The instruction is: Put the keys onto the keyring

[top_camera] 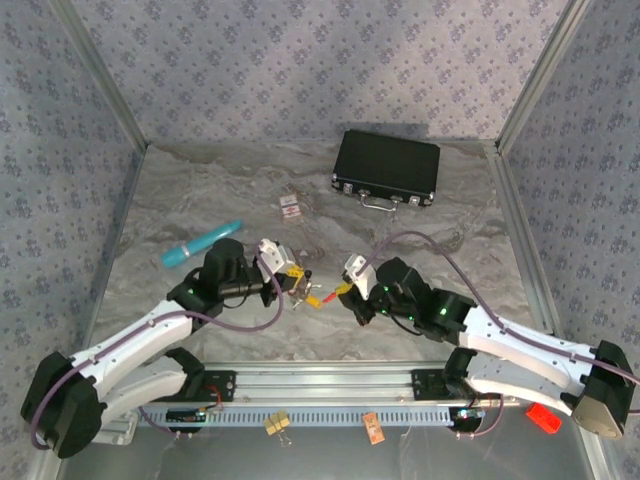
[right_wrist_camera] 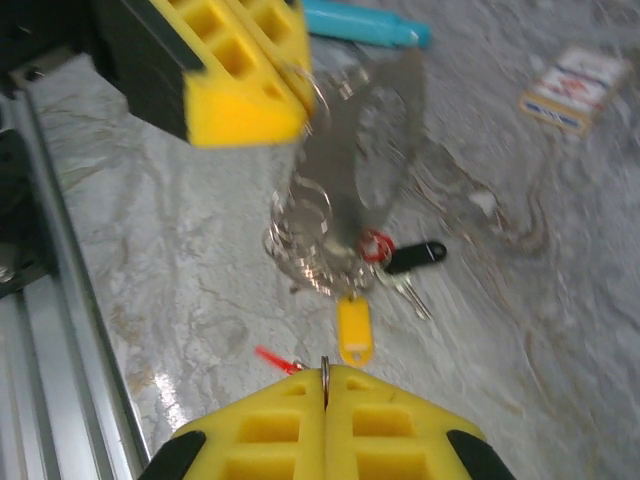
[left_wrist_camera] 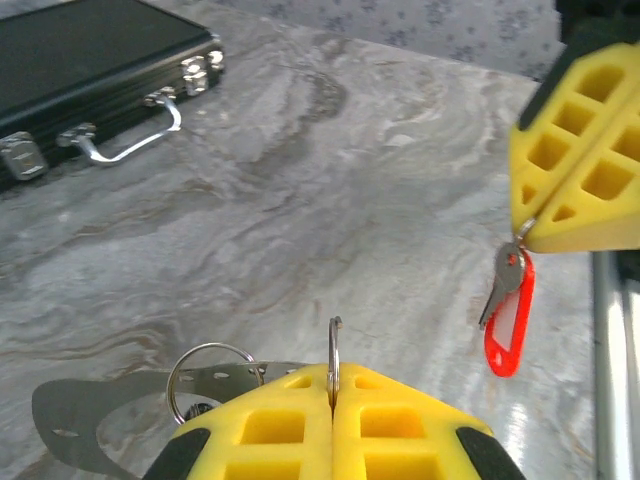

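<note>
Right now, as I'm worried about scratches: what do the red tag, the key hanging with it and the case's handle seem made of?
Red tag: plastic, probably, glossy with a bright highlight.
Key: bare silvery metal, dull sheen.
Case handle: polished metal, likely, mirror-bright against the black case.

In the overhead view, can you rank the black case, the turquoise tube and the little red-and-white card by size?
Largest: black case.
Next: turquoise tube.
Smallest: red-and-white card.
All three lie flat on the table, so nearness hardly skews this.
</note>
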### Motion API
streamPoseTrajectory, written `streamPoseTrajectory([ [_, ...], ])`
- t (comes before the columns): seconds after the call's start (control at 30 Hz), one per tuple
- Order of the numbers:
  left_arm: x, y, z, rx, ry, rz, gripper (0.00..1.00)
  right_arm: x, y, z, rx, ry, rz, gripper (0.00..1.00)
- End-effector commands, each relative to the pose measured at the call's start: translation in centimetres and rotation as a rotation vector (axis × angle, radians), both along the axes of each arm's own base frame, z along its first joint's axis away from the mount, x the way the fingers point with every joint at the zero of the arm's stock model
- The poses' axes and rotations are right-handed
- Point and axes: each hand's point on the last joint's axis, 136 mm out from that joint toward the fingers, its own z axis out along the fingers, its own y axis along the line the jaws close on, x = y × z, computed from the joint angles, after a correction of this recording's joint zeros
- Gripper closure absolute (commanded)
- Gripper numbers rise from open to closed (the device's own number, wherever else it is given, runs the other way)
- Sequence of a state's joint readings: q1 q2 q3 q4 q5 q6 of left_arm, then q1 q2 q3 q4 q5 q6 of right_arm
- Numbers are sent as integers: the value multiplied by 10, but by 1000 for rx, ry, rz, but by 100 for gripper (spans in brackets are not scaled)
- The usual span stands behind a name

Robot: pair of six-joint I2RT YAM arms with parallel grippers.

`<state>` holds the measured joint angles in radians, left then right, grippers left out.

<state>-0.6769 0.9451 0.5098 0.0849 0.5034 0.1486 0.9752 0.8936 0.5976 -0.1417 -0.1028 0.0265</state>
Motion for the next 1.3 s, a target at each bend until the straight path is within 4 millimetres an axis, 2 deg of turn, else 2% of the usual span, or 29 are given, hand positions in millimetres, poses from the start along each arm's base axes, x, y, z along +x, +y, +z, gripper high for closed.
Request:
streamPoseTrajectory([
  [0.0, -25, -10, 21, -60, -4, -126, 100, -15, 12, 16, 21, -112, 182, 100],
  [0.2, -42, -15, 21, -56, -3, -204, 100, -22, 23, 26, 53, -117, 258, 100],
  [0.57, -41, -17, 20, -33, -32, -210, 100, -11, 31, 46, 134, -128, 216, 100],
  [0.83, -39, -17, 20, -26, -52, -199, 100, -8, 44, 53, 165, -112, 235, 100],
  [1.1, -39, -16, 22, -28, -61, -196, 100, -10, 51, 51, 167, -89, 259, 100],
  [1.27, -40, -16, 22, -30, -62, -198, 100, -1, 49, 46, 152, -81, 205, 100],
])
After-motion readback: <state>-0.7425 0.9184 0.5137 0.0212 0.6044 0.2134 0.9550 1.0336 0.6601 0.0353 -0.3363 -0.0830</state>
